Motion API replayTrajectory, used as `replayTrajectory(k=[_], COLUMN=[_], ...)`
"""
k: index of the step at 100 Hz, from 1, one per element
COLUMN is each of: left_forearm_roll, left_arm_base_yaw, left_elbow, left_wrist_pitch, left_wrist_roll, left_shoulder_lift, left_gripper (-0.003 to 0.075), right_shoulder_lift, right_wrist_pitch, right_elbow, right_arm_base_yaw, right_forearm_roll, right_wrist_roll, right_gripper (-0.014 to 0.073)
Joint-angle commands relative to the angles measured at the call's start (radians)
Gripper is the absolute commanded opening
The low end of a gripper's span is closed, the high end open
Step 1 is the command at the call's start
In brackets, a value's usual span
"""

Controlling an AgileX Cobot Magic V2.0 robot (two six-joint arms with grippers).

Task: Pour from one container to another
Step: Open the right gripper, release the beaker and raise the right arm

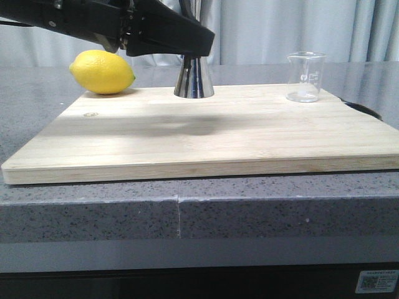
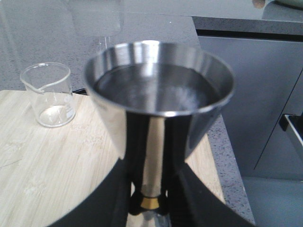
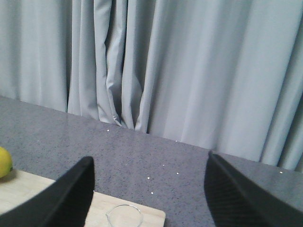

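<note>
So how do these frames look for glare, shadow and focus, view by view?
Front view: soft arm shadow across the cutting board, bright streaks on the jigger. Left wrist view: curtain reflections smear the jigger bowl; the beaker is slightly soft. Right wrist view: even light, dark blurred fingers.

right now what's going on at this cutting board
The left gripper is closed around the waist of the steel jigger, which is held upright above the wooden board. The jigger's top cup looks to hold liquid. The glass beaker sits apart at the board's right, seemingly empty. The right gripper is open, higher than the beaker and well back from it, holding nothing. A lemon rests at the left.
</note>
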Motion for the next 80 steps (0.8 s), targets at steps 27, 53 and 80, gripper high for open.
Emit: replayTrajectory(k=[27,53,80], left_forearm_roll=[-0.154,-0.172,-0.196], left_arm_base_yaw=[-0.012,0.014,0.088], left_elbow=[-0.028,-0.028,-0.026], left_wrist_pitch=[0.026,0.009,0.023], left_wrist_roll=[0.062,0.074,0.074], left_shoulder_lift=[-0.054,-0.054,-0.049], left_gripper=[0.0062,0.0062,0.0062], right_shoulder_lift=[-0.139,-0.146,-0.146], right_wrist_pitch=[0.098,0.125,0.125], right_elbow=[-0.028,-0.028,-0.028], right_arm_base_yaw=[-0.002,-0.002,-0.002], right_forearm_roll=[0.001,0.024,0.024], right_wrist_roll=[0.002,0.002,0.002], right_gripper=[0.045,0.045,0.045])
